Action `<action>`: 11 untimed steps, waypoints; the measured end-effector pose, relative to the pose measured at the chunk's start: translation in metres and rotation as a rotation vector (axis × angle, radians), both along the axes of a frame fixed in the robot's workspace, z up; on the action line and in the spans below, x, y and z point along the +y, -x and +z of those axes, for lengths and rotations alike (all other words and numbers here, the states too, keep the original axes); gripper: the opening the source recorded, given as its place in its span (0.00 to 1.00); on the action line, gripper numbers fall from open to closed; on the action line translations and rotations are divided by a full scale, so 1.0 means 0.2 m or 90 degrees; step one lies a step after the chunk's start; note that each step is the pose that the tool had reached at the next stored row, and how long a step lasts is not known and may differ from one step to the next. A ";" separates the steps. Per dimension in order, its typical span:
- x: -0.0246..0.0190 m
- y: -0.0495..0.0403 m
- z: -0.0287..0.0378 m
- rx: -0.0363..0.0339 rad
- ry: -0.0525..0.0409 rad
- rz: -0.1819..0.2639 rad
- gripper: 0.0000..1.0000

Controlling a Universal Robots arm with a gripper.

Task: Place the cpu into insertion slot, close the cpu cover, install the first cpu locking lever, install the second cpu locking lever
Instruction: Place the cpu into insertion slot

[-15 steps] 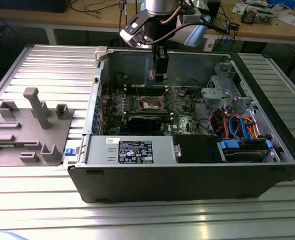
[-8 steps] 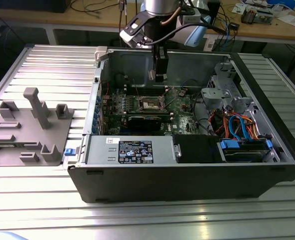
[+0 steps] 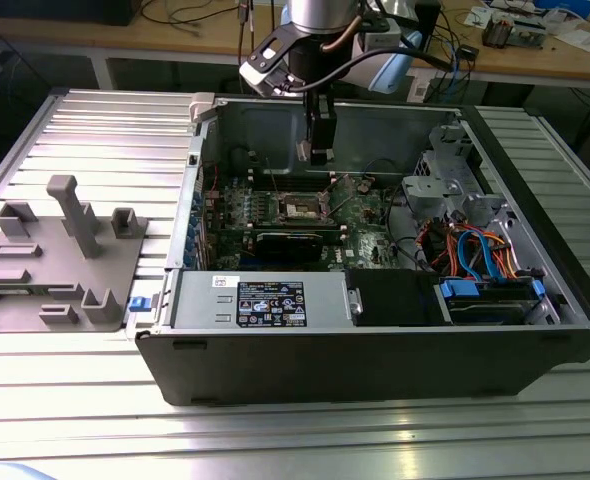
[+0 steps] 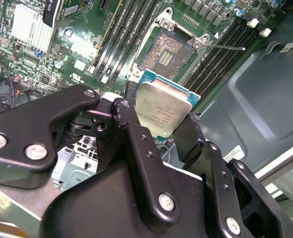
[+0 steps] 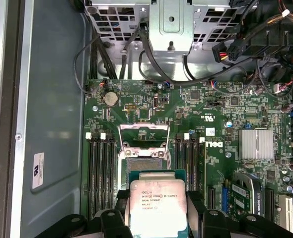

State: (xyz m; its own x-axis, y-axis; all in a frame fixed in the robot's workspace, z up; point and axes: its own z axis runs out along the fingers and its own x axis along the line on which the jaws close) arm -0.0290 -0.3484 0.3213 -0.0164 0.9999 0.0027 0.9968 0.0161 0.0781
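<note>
Partly behind the clamping fingers [image 4: 188,136], cpu [image 4: 164,111] above the open insertion slot [image 4: 164,52].

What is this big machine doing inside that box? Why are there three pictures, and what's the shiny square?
It's a robot arm working inside an open computer case, which lies on a ribbed metal table. The exterior view comes from a camera standing off the arm, so you see the whole scene. A grey plastic rack sits on the table at that view's left. The two wrist views come from cameras riding on the arm. They look past its black end effector at the green circuit board. The end effector is pinching the cpu, a flat silver chip. It is held near the insertion slot, the square socket, but is not in it yet. The cpu cover, a thin metal frame, stands tipped up, so the slot is open.
</note>
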 end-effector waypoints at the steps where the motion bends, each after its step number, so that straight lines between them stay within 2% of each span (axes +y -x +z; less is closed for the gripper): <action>1: 0.000 0.000 -0.001 0.0000 0.0000 0.000 0.54; 11: 0.000 0.000 -0.012 0.0000 0.0000 0.000 0.54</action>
